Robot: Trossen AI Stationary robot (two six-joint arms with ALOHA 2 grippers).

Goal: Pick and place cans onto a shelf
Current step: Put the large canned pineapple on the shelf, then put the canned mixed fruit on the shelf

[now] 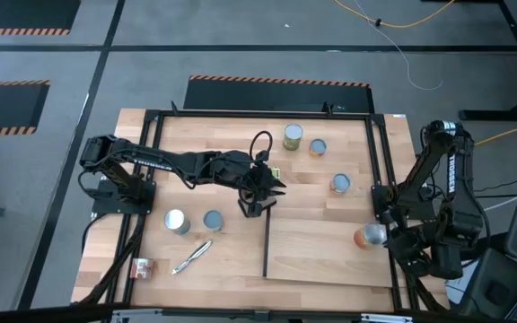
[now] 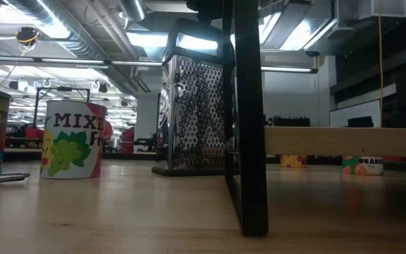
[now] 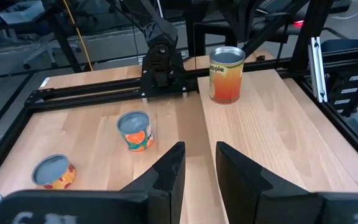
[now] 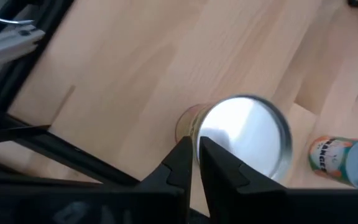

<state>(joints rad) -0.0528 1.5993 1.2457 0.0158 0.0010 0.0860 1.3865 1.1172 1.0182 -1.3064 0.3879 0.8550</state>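
The shelf [image 1: 330, 256] is a pale wood panel at the table's near right, with a black bar [image 1: 267, 244] along its left side. An orange-red can [image 1: 371, 236] stands upright at its right edge; it also shows in the left wrist view [image 3: 227, 74]. Other cans stand on the table: two at the far side [image 1: 293, 136] [image 1: 318, 147], one mid-right [image 1: 339, 183], two near left [image 1: 177, 222] [image 1: 212, 220]. My left gripper [image 1: 260, 196] [image 3: 199, 167] is open and empty near the bar's far end. My right gripper [image 4: 196, 154] is shut, pointing down over the orange-red can's silver top [image 4: 247, 140]. My right gripper's shut fingertips [image 4: 184, 152] show against the rim of the orange-red can's top [image 4: 199, 132], coming from above. I cannot tell whether they touch it. The can stands upright on the shelf.
A thin silver pen-like tool [image 1: 191, 257] and a small can on its side [image 1: 139, 266] lie near the front left. Black rails [image 1: 151, 161] frame the table. The low view shows a perforated metal grater [image 2: 192, 113], a black post [image 2: 250, 113] and a labelled can [image 2: 72, 139].
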